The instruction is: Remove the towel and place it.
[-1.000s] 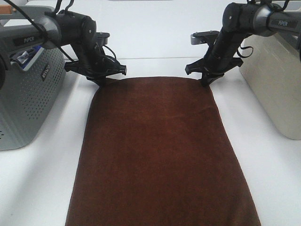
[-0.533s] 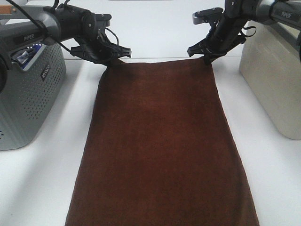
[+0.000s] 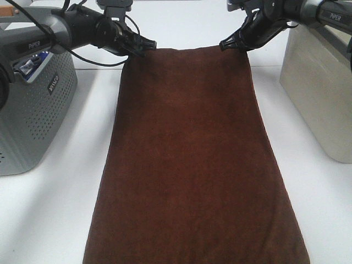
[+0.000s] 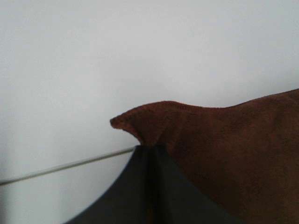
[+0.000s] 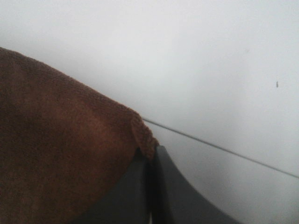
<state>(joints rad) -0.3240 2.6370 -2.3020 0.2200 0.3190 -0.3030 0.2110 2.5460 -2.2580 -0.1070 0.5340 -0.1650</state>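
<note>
Exterior high: Your left hand (image 3: pixel 144 48) is pinched on the far-left corner of the towel (image 3: pixel 190 159); your right hand (image 3: pixel 230 44) is pinched on the far-right corner. Both corners are lifted, with the far hem stretched between them near the top of the view. Vs 1 s ago: both hands have moved up and away from the camera, so the far edge, which then lay lower down the table (image 3: pixel 60 209), now sits higher and further back. More of the cloth is pulled taut; the long sides run straighter. The near end runs out of frame at the bottom. The grey basket (image 3: pixel 27 110) on the left and the beige bin (image 3: pixel 322 88) on the right are unchanged, both clear of the cloth.

Left wrist: the fingers (image 4: pixel 140 186) are pressed together w/ a towel (image 4: pixel 224 149) corner caught between the tips; a small peak of hem sticks out past them. White backdrop behind.

Right wrist: same picture. The fingers (image 5: pixel 163 186) are closed on a corner of the towel (image 5: pixel 60 154), with the hem edge nipped at the tips and the cloth hanging off to one side.
</note>
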